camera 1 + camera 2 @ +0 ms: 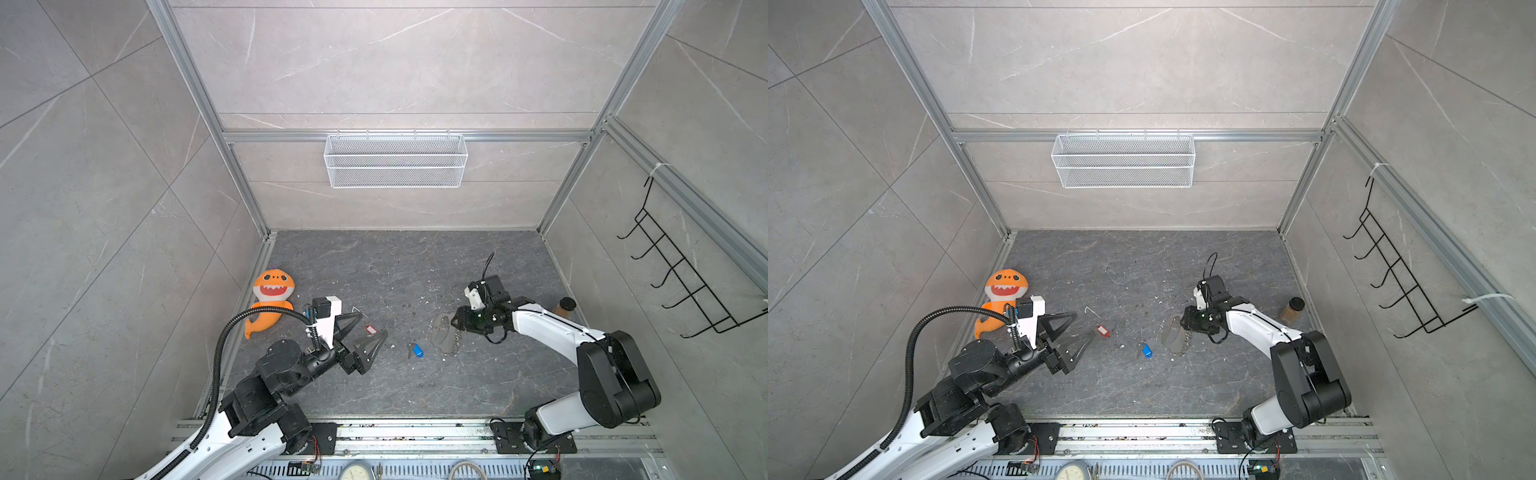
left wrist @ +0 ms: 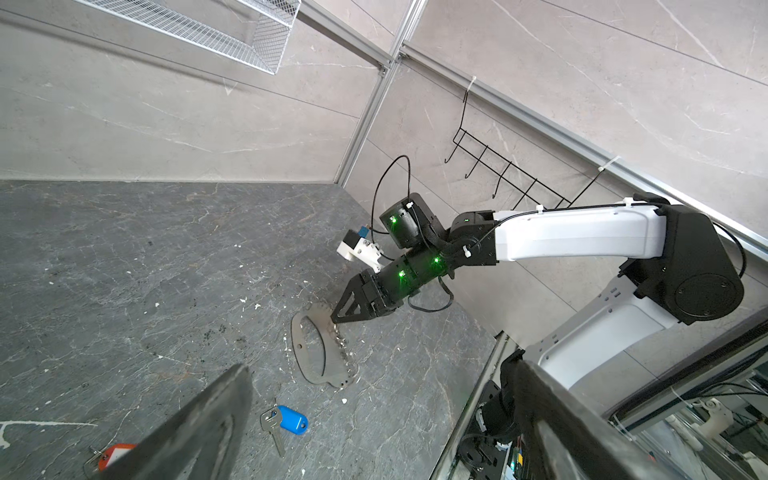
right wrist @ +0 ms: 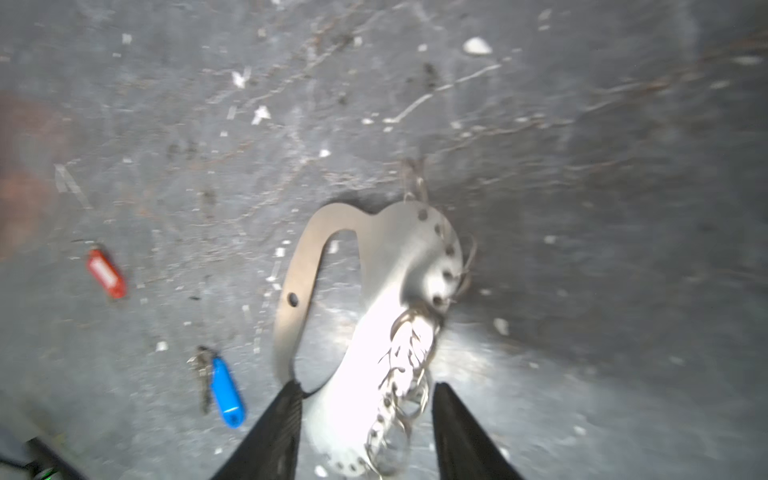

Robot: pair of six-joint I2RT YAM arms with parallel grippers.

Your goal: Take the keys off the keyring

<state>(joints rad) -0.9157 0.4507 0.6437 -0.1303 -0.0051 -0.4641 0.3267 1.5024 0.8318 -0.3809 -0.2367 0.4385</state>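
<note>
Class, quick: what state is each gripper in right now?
Left gripper: open, empty.
Right gripper: open, fingers astride the keyring, not clamping it.

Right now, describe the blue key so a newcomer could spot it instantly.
Start at the dark floor, near its middle. The blue key lies loose there, between the red key and the keyring, touching neither. It alone has a bright blue tag.

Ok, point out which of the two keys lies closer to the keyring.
The blue-tagged key: it lies close beside the keyring, while the red-tagged key sits well farther off.
</note>
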